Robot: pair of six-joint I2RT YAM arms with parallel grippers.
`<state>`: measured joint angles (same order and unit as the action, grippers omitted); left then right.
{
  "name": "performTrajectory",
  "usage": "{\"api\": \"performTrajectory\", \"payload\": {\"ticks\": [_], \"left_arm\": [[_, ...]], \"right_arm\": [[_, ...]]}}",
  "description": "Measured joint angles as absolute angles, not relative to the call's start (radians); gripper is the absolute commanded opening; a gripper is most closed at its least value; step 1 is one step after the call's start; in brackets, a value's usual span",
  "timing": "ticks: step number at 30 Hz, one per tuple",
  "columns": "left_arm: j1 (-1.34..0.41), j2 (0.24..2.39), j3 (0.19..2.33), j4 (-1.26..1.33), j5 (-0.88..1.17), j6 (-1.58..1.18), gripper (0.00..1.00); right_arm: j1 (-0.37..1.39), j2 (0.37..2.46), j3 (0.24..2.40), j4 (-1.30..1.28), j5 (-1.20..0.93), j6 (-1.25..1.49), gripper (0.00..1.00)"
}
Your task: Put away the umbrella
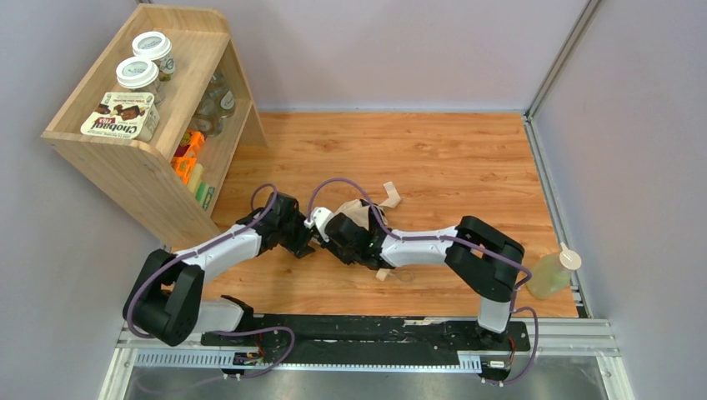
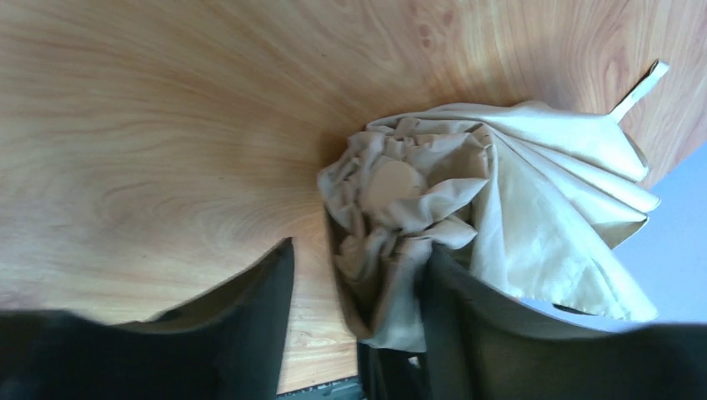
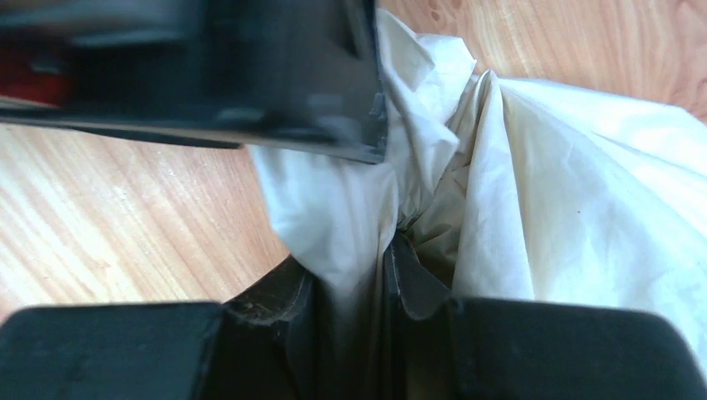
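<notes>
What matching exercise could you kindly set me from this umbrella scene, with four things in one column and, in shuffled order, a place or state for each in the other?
Column one:
1. umbrella
2. Chobani box
3. bottle of yellowish liquid
4. right claw

Column two:
A. on top of the wooden shelf
B. shut on pale fabric
C. by the right edge of the table
D. bunched up in the middle of the table

Pairs: 1-D, 2-A, 3-C, 4-B.
</notes>
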<state>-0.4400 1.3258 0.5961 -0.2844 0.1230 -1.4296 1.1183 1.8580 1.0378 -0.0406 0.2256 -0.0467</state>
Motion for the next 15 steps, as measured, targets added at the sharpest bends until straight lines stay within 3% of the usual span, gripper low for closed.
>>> {"api": "performTrajectory", "payload": {"ticks": [15], "left_arm": [[-0.384, 1.159, 0.480, -0.154, 0.213, -1.348, 0.74]], "right_arm": [[0.845, 1.915, 1.006, 0.109, -0.478, 0.159, 0.00]]}}
